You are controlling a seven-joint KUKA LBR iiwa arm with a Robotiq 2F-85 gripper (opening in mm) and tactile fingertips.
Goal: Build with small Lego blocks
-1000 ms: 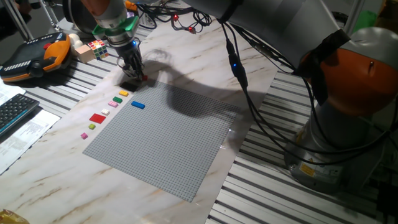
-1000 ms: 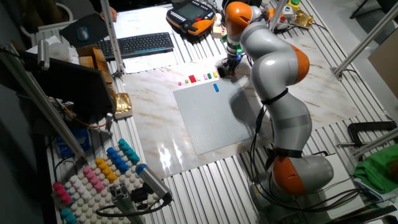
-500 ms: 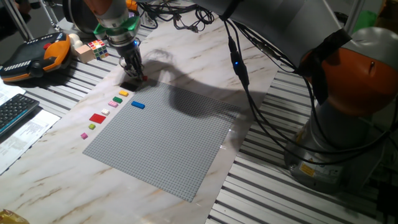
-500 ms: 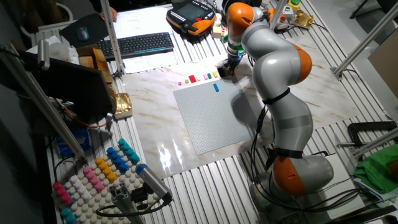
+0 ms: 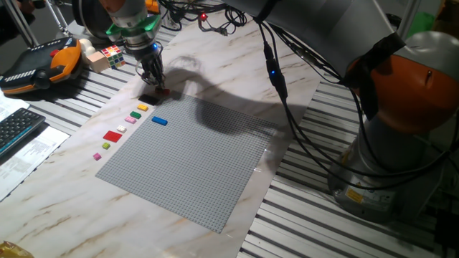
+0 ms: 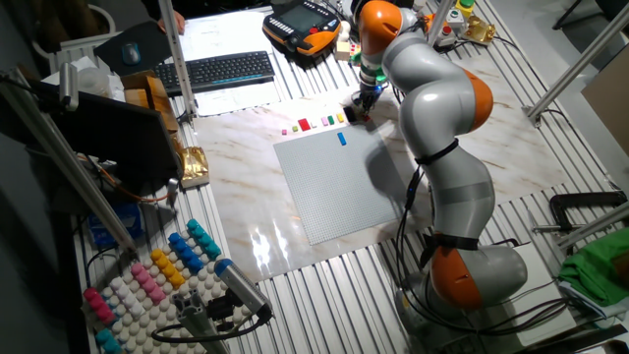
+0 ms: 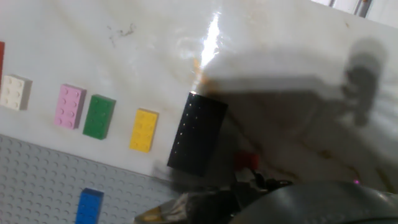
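A row of small Lego blocks lies on the marble beside the grey baseplate (image 5: 186,161). In the hand view they are white (image 7: 15,92), pink (image 7: 69,106), green (image 7: 99,116), yellow (image 7: 144,130) and a longer black block (image 7: 198,130). A blue block (image 7: 91,205) sits on the baseplate near its far corner. A tiny red block (image 7: 247,160) lies just past the black one, right at my blurred fingertips. My gripper (image 5: 155,80) hangs low over the black and red blocks (image 5: 165,90). The gap between its fingers does not show.
A Rubik's cube (image 5: 111,54) and an orange teach pendant (image 5: 43,64) lie behind the gripper. A keyboard (image 6: 224,69) and papers sit to the side. Cables (image 5: 280,86) trail from the arm across the baseplate's far side. A tray of coloured pegs (image 6: 147,275) stands further off.
The gripper has risen slightly above the black and red blocks. The blocks have not moved.
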